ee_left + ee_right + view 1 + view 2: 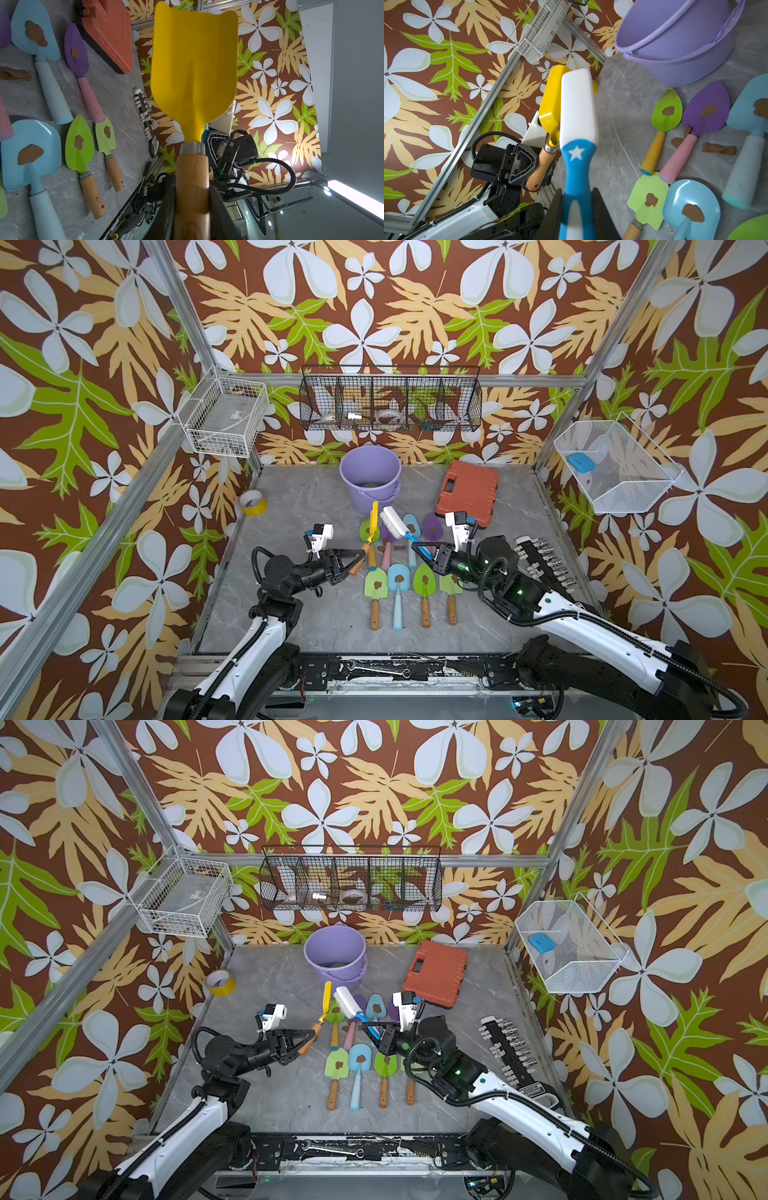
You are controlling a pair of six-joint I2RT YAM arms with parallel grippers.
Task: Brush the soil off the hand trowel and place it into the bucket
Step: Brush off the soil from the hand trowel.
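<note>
My left gripper (358,559) (192,187) is shut on the wooden handle of a yellow hand trowel (374,519) (194,68), which it holds up above the table with the blade towards the bucket. No soil shows on the blade face in the left wrist view. My right gripper (419,549) (578,193) is shut on the blue handle of a white brush (394,522) (578,108). The brush head sits right beside the yellow blade; contact cannot be told. Loose soil (399,548) (718,149) lies on the table. The lavender bucket (353,489) (685,41) stands upright just behind.
Several other trowels (398,580) with brown blobs lie in two rows under and in front of the grippers. An orange-red case (467,493) sits at the back right, a socket rail (544,564) at the right and a tape roll (252,502) at the left. Wire baskets hang on the walls.
</note>
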